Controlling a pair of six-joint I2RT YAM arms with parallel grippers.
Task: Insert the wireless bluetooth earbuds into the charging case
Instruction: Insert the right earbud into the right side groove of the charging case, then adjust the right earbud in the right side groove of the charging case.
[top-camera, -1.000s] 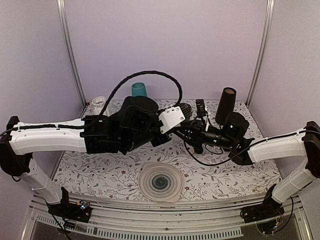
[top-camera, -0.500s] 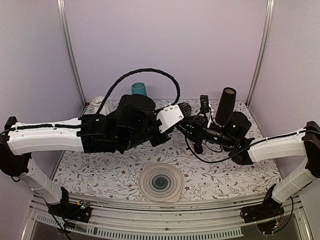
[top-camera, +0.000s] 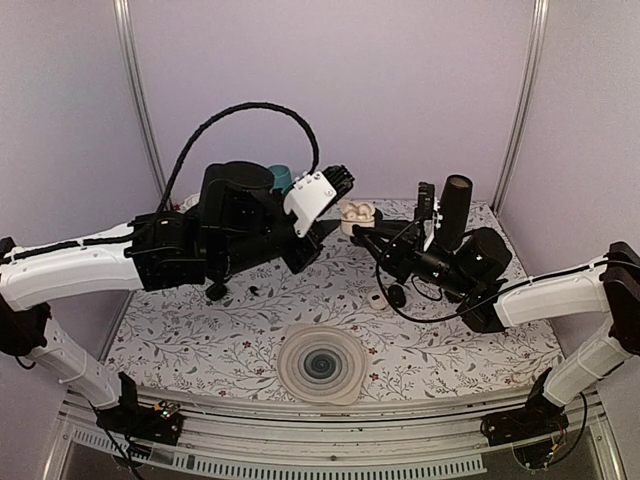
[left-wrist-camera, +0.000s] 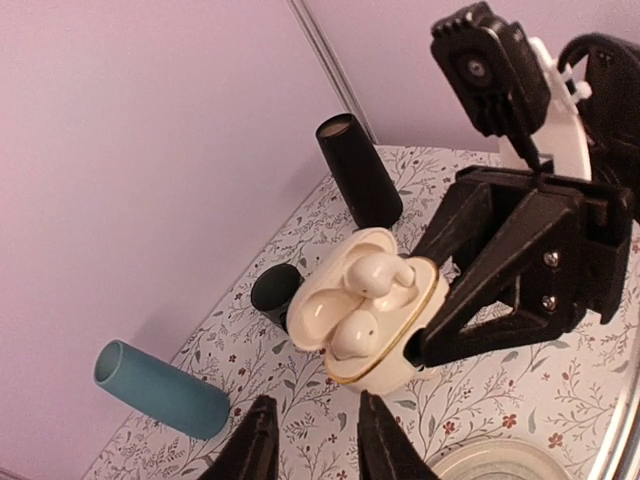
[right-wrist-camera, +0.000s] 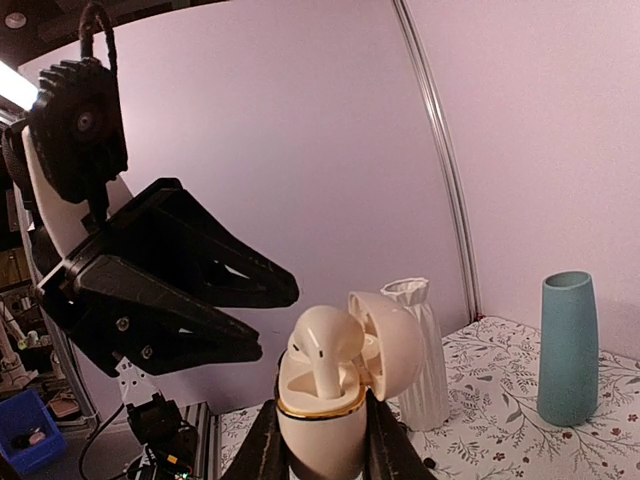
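Observation:
The white charging case is held up in the air with its lid open. My right gripper is shut on its lower body. One earbud sits low in a socket. The other earbud stands tall in its socket and sticks up above the gold rim. My left gripper is open and empty, just left of the case and apart from it. Its fingers point at the case from below in the left wrist view.
A teal cup and a white vase stand at the back left. A tall black cylinder stands at the back right. A round swirl-patterned coaster lies at the front. A small white object lies on the cloth below the case.
My left arm has risen and drawn back to the left, uncovering the case. My right gripper has lifted the open case upward and back.

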